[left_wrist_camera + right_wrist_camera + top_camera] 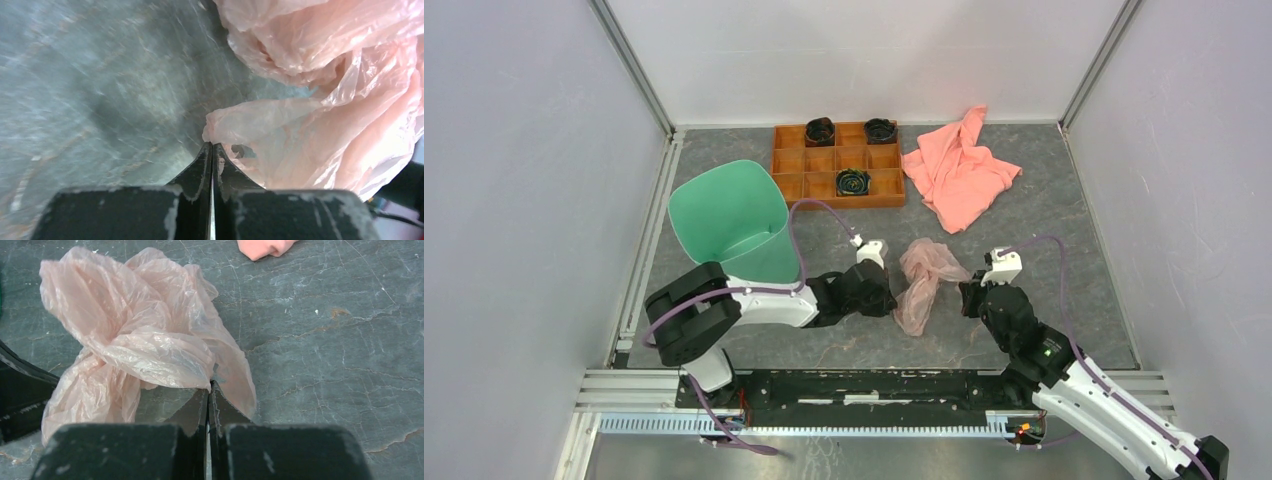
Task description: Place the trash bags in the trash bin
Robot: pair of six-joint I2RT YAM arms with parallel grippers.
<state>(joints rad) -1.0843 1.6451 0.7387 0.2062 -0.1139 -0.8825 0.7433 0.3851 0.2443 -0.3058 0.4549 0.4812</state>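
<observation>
The trash bag [921, 275], a crumpled translucent pale pink film, lies on the grey table between my two grippers. My left gripper [894, 298] is at its left side; in the left wrist view the jaws [212, 145] are shut, pinching a fold of the bag [340, 100] at their tips. My right gripper [967, 297] is at its right side; in the right wrist view the jaws [208, 385] are shut on the bag's film [140, 340]. The mint-green trash bin [729, 220] stands tilted at the left, behind the left arm.
An orange compartmented tray [836, 190] with three dark coiled items sits at the back centre. A salmon-pink cloth towel [959, 170] lies at the back right; its corner shows in the right wrist view [265, 247]. White walls enclose the table on three sides.
</observation>
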